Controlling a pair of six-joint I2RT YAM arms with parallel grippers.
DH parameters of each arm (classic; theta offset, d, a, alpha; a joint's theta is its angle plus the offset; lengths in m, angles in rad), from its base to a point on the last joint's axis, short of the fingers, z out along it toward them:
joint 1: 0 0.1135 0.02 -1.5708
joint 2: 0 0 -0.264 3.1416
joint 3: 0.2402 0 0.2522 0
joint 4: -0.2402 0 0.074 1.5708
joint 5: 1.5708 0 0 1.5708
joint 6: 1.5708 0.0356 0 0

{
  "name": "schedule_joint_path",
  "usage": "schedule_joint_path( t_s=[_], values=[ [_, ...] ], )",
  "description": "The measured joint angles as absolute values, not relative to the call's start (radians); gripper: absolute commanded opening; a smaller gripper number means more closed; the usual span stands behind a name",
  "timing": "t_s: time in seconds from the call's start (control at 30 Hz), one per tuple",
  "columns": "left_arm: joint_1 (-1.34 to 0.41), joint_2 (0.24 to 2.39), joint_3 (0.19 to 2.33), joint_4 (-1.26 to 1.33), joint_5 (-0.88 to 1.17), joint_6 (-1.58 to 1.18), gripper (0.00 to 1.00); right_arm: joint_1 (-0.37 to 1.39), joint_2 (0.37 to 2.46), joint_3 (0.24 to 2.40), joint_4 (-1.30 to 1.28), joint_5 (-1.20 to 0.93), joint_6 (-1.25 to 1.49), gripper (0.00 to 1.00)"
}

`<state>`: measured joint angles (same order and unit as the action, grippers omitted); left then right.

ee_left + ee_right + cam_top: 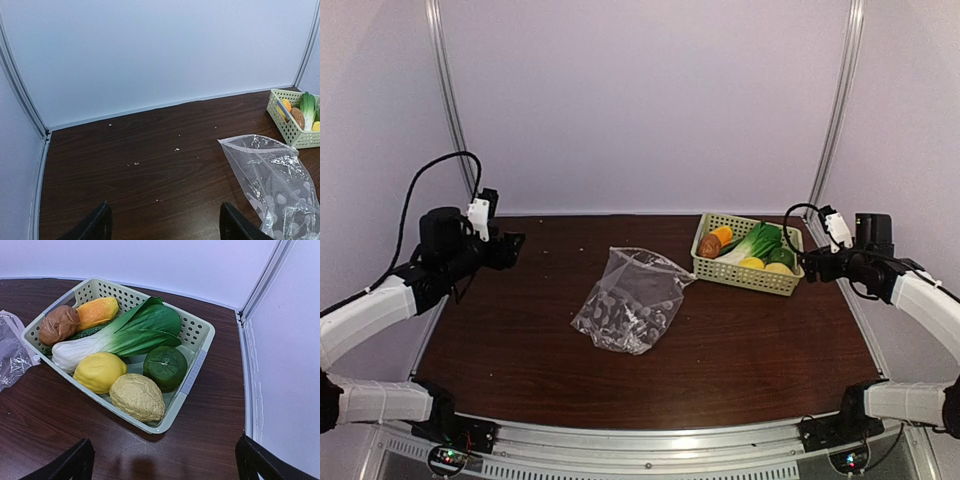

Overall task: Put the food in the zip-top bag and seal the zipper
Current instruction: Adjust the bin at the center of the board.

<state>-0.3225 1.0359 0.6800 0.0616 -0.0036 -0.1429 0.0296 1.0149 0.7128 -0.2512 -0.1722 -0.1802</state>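
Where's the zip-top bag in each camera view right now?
Top external: bag in the middle, left of the basket.
Left wrist: bag lower right, below the basket.
Right wrist: only a bag corner at far left, beside the basket.
Shared landmark: the basket.

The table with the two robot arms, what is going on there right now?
Nothing is being handled yet. The left gripper and the right gripper are both open and empty, one at each side of the table. The zip-top bag lies near the middle, and no food shows inside it. All the food sits in the green basket at the back right.
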Motion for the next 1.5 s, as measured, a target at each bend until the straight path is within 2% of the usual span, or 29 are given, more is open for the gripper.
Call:
schedule_joint_path(
  t_s=[0.2,0.4,0.6,0.73,0.8,1.0,1.1,1.27,1.5],
  values=[
    [-0.405,1.143,0.759,0.029,0.025,-0.153,0.72,0.035,0.992,0.692,-0.234,-0.155,-0.213,1.0],
    [-0.609,1.316,1.039,-0.052,0.017,-0.17,0.72,0.035,0.958,0.653,-0.225,-0.171,-0.274,1.0],
    [-0.645,1.464,1.145,-0.021,0.117,-0.247,0.62,0.035,0.942,0.68,-0.265,-0.193,-0.347,1.0],
    [-0.645,1.501,1.145,-0.085,0.139,-0.276,0.63,0.036,0.997,0.799,-0.344,-0.224,-0.42,0.88],
    [-0.645,1.491,1.142,-0.105,0.147,-0.283,0.66,0.039,1.037,0.865,-0.382,-0.25,-0.462,0.75],
    [-0.645,1.433,1.118,-0.115,0.141,-0.287,0.69,0.049,1.216,1.015,-0.461,-0.326,-0.584,0.49],
    [-0.645,1.435,1.118,-0.129,0.13,-0.281,0.69,0.055,1.339,1.06,-0.481,-0.342,-0.621,0.46],
    [-0.645,1.469,1.118,-0.138,0.123,-0.262,0.69,0.062,1.531,1.113,-0.495,-0.342,-0.628,0.48],
    [-0.638,1.55,1.119,-0.143,0.136,-0.247,0.69,0.066,1.638,1.135,-0.54,-0.343,-0.643,0.37]
  ],
)
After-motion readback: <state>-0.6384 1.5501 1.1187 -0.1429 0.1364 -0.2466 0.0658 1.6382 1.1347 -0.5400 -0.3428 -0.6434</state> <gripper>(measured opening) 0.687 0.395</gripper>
